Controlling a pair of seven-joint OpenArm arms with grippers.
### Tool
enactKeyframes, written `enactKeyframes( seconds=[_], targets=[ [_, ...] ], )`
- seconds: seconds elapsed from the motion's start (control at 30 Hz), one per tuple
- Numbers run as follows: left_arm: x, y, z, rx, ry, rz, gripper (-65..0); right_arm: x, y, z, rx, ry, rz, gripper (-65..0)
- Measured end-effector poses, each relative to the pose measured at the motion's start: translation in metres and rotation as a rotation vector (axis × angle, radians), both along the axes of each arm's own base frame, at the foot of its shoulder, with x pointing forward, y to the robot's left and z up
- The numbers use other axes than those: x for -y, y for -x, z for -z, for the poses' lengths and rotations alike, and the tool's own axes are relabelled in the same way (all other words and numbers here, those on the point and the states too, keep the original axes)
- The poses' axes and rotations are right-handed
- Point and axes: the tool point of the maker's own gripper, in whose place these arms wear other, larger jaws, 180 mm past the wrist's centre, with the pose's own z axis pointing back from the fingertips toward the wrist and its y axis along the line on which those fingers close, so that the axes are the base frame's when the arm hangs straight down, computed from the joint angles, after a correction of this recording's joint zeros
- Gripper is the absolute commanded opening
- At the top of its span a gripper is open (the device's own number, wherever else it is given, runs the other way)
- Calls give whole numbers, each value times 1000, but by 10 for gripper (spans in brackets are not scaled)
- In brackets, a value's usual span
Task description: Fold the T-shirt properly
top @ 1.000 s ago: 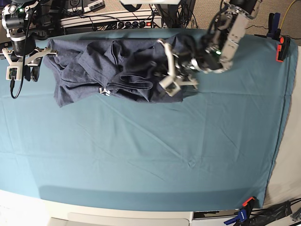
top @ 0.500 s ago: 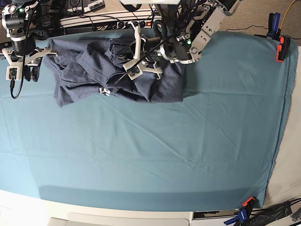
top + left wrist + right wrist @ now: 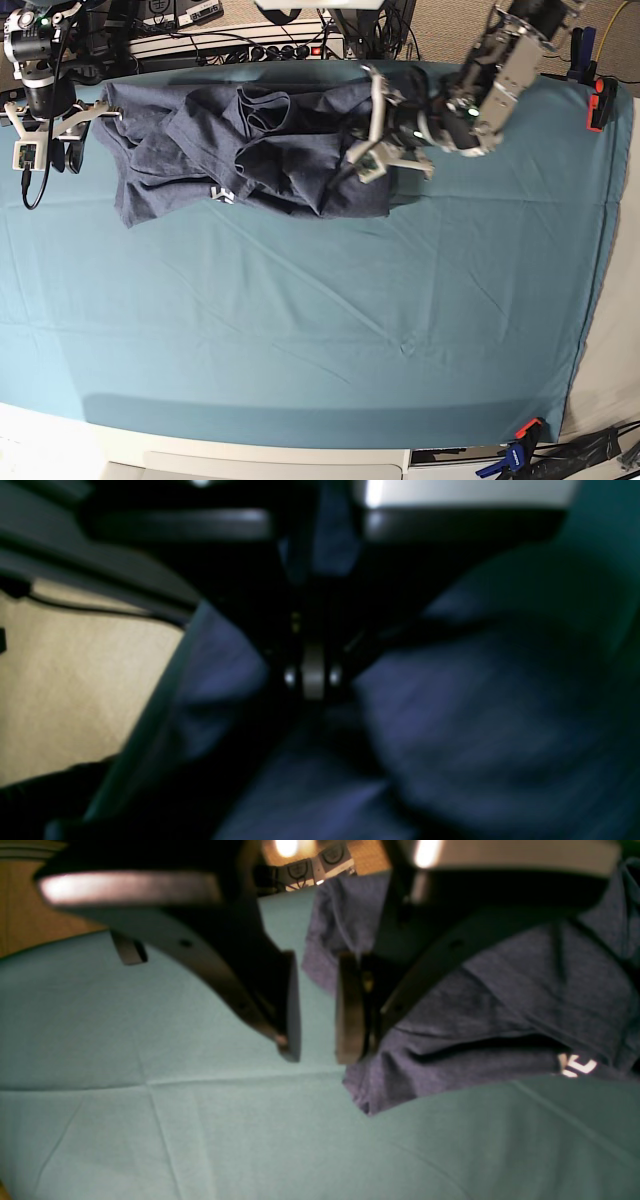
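The slate-blue T-shirt lies bunched along the far edge of the teal table cloth. Its right end rises into my left gripper. The left wrist view is blurred, but it shows a strip of T-shirt cloth pinched in my left gripper, which is shut on it. My right gripper hangs just off the shirt's left edge. In the right wrist view my right gripper stands open by a narrow gap with only table cloth below, and the T-shirt corner lies beside the right pad.
An orange and black clamp grips the cloth at the far right edge. A blue and orange clamp sits at the near right corner. A power strip and cables run just behind the far edge.
My left gripper swung left over the shirt, then back right, carrying cloth with it. The folds near the collar have shifted. The right arm has not moved.
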Motion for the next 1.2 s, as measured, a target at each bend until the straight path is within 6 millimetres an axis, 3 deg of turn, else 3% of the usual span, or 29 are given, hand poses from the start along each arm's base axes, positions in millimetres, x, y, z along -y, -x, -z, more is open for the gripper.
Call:
enactKeyframes(
  seconds=[0.1, 0.37, 0.87, 1.2],
  targets=[
    [-9, -10, -3, 17, 3, -36, -650, 0, 0, 0, 0, 0, 0, -519],
    [6, -16, -9, 41, 45, -66, -650, 0, 0, 0, 1, 0, 0, -519],
    [74, -35, -44, 117, 246, -139, -650, 0, 0, -1, 4, 0, -1, -519],
    [134, -58, -36, 96, 339, -181, -650, -1, -3, -5, 33, 5, -9, -519]
  ],
)
